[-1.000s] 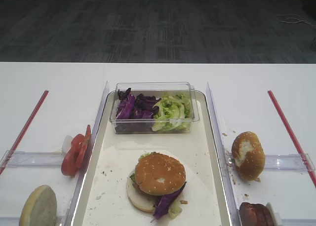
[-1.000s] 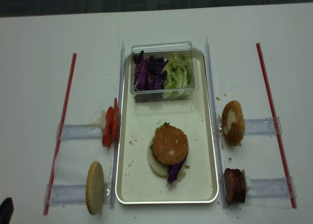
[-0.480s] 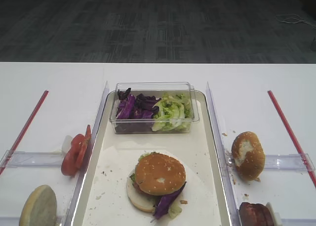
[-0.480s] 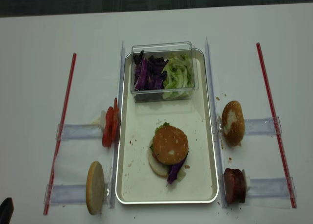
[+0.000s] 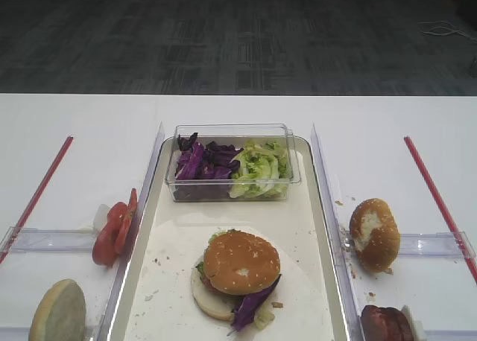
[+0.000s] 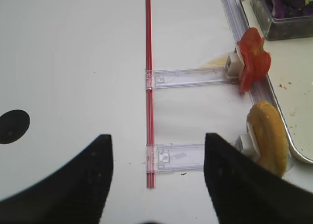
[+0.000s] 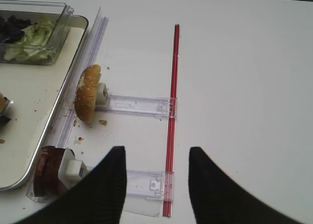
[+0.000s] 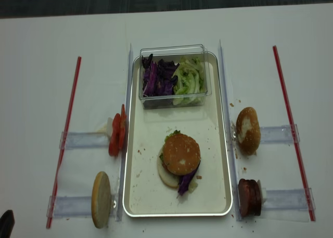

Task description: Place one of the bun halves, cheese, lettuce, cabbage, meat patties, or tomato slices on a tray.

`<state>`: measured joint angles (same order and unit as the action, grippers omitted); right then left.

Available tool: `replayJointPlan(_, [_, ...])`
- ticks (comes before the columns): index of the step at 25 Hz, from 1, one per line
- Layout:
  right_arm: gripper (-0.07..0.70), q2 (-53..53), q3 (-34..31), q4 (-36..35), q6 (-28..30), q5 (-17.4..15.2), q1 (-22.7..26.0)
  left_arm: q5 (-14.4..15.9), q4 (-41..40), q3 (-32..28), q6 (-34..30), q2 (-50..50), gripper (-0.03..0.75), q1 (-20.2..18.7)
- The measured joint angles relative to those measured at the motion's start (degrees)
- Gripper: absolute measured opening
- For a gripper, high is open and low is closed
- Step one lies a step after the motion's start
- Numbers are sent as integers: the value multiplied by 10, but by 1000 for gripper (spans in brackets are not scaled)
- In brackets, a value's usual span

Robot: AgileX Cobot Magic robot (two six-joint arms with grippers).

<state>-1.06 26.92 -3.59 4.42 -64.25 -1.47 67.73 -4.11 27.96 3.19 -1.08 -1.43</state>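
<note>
On the cream tray (image 5: 317,207) (image 8: 151,191) sits a stacked burger topped by the sesame bun half (image 5: 241,261) (image 8: 181,153). Purple cabbage (image 5: 200,162) and green lettuce (image 5: 257,170) fill a clear box at the tray's far end. Tomato slices (image 5: 113,233) (image 6: 254,62) and a pale bun half (image 5: 57,311) (image 6: 269,138) stand left of the tray. Meat patties (image 5: 386,323) (image 7: 46,172) and a torn brown bun (image 5: 374,234) (image 7: 88,93) stand on its right. Cheese is out of view. My right gripper (image 7: 156,185) and left gripper (image 6: 157,177) hang open and empty over the table.
Red strips (image 5: 436,196) (image 5: 37,196) run along both outer sides of the white table. Clear plastic holders (image 7: 142,105) (image 6: 188,77) carry the side ingredients. Clear rails (image 5: 322,170) flank the tray. Crumbs lie near the torn bun.
</note>
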Motion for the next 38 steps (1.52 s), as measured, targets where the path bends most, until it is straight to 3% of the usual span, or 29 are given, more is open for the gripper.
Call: replayJointPlan(38, [321, 0, 0, -1, 2, 0, 0, 0, 0, 0, 0, 0, 417, 0])
